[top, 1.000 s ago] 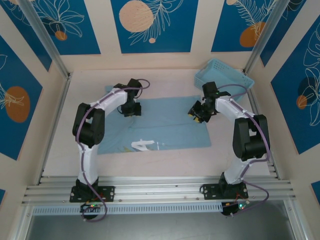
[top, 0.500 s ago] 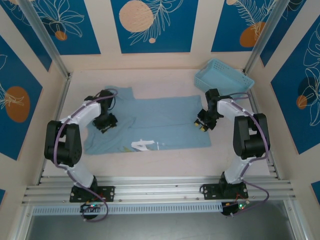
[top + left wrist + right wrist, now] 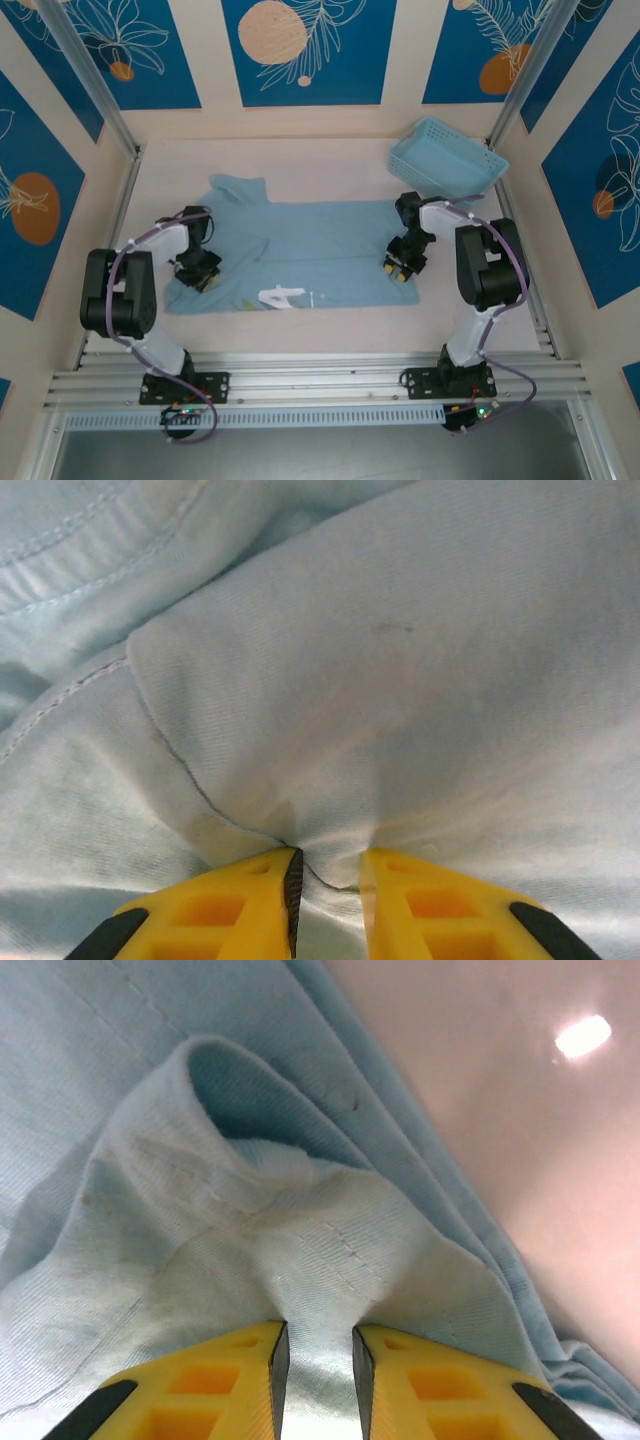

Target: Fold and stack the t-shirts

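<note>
A light sky-blue t-shirt lies spread across the middle of the table, with white lettering near its front hem. My left gripper is low on the shirt's left side. Its yellow fingers are closed on a pinched ridge of the t-shirt. My right gripper is at the shirt's near right corner. Its fingers pinch a raised fold of the t-shirt, beside bare table.
A light blue plastic lattice basket stands at the back right, just beyond the right arm. Bare table runs behind the shirt and along the front edge near the rail. Walls close in on both sides.
The left gripper has swung from the shirt's upper middle out to its left side and closed on the cloth. The right gripper has slid nearer, to the right corner. The far left sleeve is now uncovered.
</note>
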Available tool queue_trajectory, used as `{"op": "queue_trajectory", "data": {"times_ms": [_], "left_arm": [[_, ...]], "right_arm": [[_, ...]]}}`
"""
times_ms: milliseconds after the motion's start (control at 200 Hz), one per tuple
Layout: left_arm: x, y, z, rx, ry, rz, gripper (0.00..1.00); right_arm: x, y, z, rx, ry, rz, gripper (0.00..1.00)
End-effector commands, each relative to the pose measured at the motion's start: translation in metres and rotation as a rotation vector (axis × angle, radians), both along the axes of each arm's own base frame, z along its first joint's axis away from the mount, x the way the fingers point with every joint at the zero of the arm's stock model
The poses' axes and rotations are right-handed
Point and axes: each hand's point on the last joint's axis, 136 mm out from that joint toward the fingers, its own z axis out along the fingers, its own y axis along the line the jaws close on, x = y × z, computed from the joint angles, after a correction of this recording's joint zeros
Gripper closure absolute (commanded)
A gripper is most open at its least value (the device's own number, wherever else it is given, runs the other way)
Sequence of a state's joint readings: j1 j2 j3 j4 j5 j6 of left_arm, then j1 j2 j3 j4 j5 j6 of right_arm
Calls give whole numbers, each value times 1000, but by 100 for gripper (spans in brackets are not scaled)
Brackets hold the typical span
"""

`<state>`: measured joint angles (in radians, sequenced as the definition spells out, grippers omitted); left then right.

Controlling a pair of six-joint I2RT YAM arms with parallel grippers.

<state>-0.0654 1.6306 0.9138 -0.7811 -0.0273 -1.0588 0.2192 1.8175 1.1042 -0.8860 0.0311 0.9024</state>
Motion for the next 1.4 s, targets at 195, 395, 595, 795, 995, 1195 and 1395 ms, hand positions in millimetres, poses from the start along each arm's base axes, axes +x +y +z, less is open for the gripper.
{"op": "queue_trajectory", "data": {"times_ms": [195, 395, 595, 795, 995, 1195, 1395], "left_arm": [[-78, 24, -7, 93, 175, 76, 76], [-78, 29, 1, 106, 138, 67, 76], [4, 27, 66, 148, -127, -72, 58], [118, 13, 115, 132, -334, -255, 48], [224, 2, 130, 121, -453, -437, 39], [278, 15, 104, 74, -462, -481, 39], [296, 33, 90, 87, -458, -503, 39]], "right_arm": [[-91, -10, -3, -98, 204, 17, 73], [-111, -6, -1, -94, 176, 5, 72], [-38, -7, 32, -67, -112, 50, 60], [45, -21, 58, -35, -281, 68, 58], [83, -49, 45, -95, -268, 15, 58], [119, -58, 35, -88, -336, 1, 58], [143, -54, 24, -75, -321, 30, 62]]}}
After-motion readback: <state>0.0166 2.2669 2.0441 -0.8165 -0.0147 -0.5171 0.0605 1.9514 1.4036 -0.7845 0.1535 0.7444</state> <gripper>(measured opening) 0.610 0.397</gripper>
